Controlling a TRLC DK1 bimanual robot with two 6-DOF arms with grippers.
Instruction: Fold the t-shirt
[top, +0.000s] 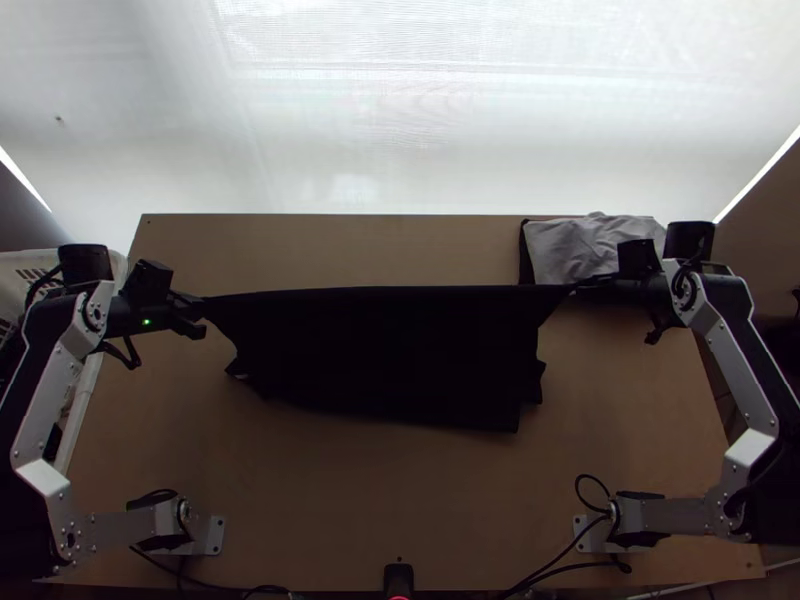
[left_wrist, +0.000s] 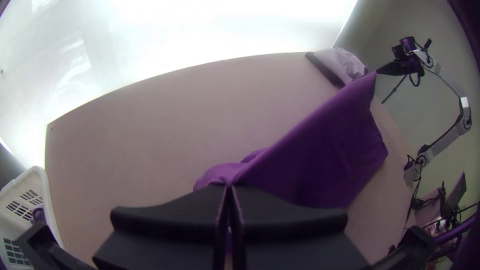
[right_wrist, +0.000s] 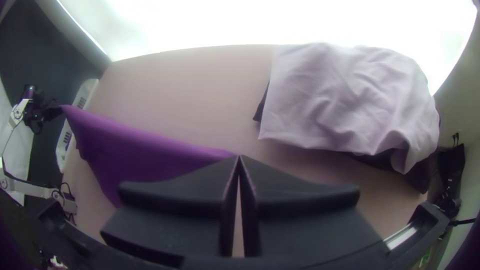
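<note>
"As the top view takes in the whole table (top: 400, 500), where's the shirt (top: 390, 350)?"

"Across the middle, its far edge stretched taut."

"And the pale cloth (right_wrist: 345, 100)?"

"Top view puts the right gripper (top: 578, 287) near it; right wrist view bares its creases."

"Fingers?"

"Both pairs pressed together, the left gripper (top: 198, 299) and the right each pinching one end of that taut edge."

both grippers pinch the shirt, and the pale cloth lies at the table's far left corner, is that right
The corner is wrong: the top view shows the pale cloth at the far right corner. The left gripper and right gripper do pinch the shirt.
</note>
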